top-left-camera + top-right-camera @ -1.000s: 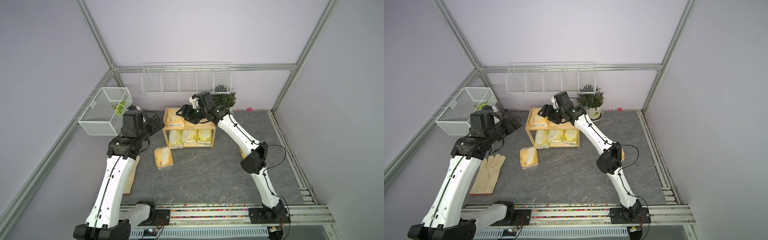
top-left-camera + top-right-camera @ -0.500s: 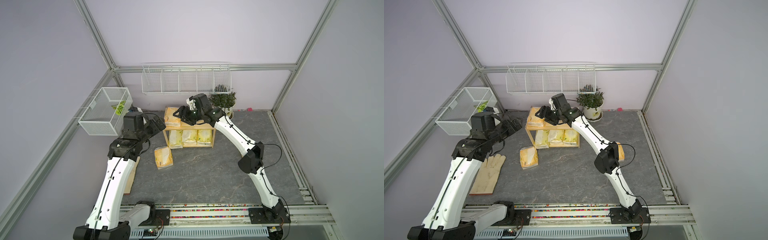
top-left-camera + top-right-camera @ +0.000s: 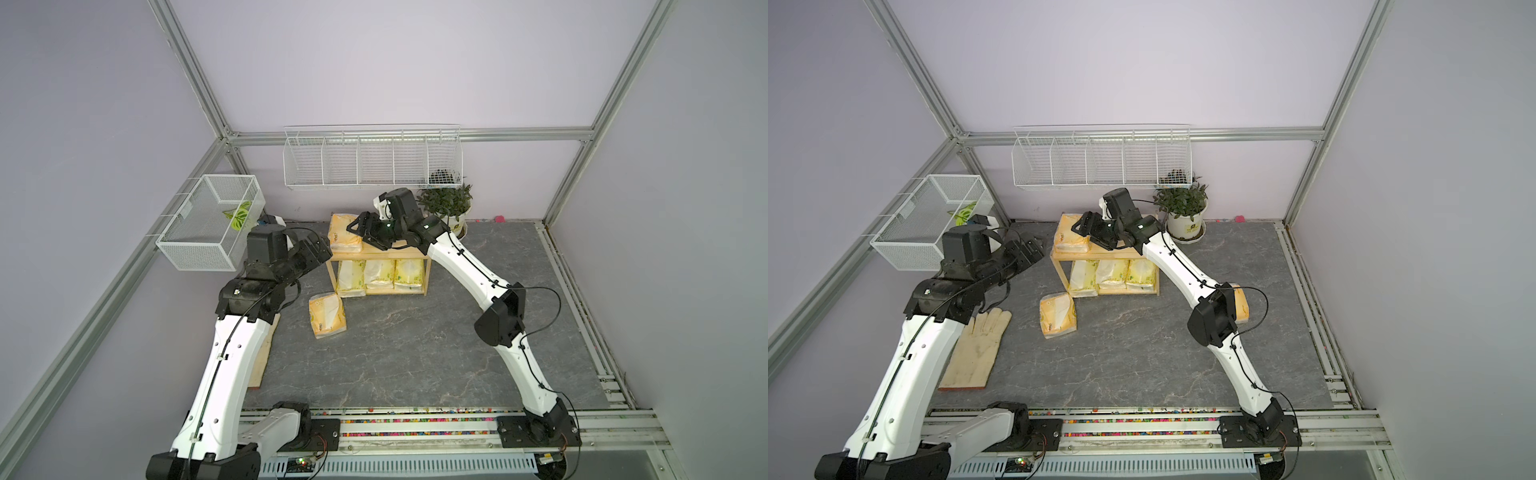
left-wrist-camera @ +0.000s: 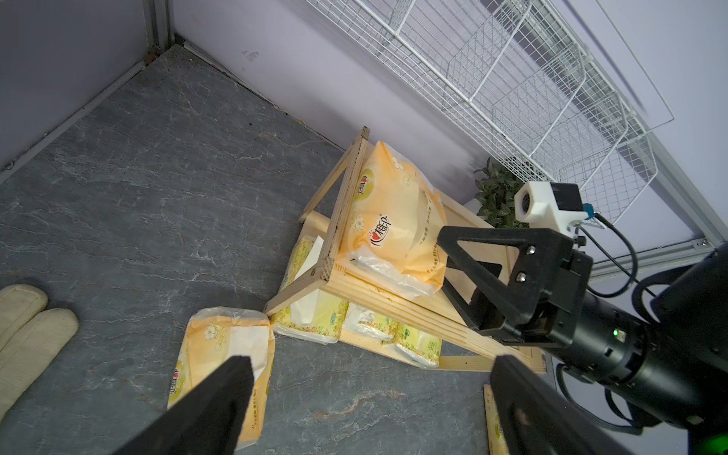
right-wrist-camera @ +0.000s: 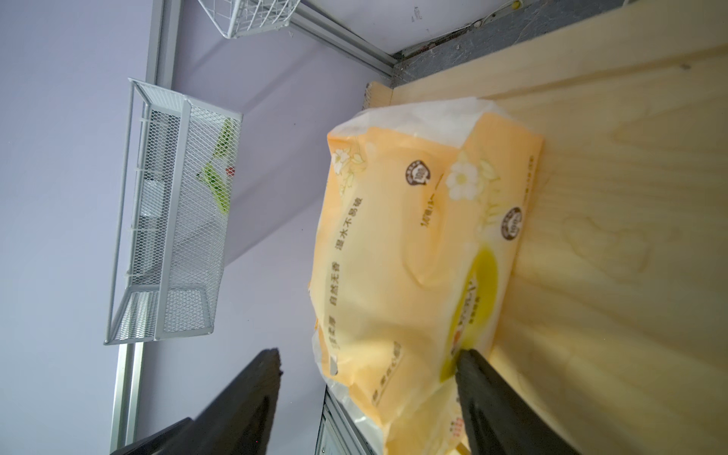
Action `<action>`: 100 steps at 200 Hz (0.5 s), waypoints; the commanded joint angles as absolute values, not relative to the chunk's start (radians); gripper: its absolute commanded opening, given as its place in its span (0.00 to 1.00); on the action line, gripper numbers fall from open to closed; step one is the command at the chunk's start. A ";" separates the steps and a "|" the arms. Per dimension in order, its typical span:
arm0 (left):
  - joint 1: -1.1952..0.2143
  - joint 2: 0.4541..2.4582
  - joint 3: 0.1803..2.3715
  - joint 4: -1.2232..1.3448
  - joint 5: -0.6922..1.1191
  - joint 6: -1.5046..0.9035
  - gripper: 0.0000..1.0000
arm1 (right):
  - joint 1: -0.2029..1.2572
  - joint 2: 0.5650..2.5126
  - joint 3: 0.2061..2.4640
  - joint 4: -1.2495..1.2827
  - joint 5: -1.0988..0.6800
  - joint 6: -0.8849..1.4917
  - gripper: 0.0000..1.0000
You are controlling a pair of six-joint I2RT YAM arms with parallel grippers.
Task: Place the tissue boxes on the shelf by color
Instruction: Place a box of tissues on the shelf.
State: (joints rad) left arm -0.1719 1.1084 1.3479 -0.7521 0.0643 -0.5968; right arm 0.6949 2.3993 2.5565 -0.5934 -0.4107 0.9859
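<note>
- Three lemon packs point(image 3: 380, 272) fill the lower tier of the shelf point(image 3: 399, 258). The shelved orange pack point(image 3: 343, 239) lies on the top tier, at the end nearest my left arm.
- My right hand point(image 5: 368, 356) straddles it, released, with one finger clear of the film.
- My left hand point(image 4: 370, 360) hangs spread and empty above the loose orange pack point(image 3: 1059, 316) on the desk point(image 3: 1142, 353).
- I judge that pack light, soft and slick, so I'd pinch across its middle, not the floppy end seal.

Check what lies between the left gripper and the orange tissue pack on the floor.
Nothing but bare grey floor separates the left gripper from the orange tissue pack, as both top views show.
</note>
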 commanded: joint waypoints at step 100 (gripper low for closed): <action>-0.167 1.078 1.314 -0.751 0.061 -0.600 1.00 | 0.683 2.404 2.625 -0.582 -0.452 0.939 0.75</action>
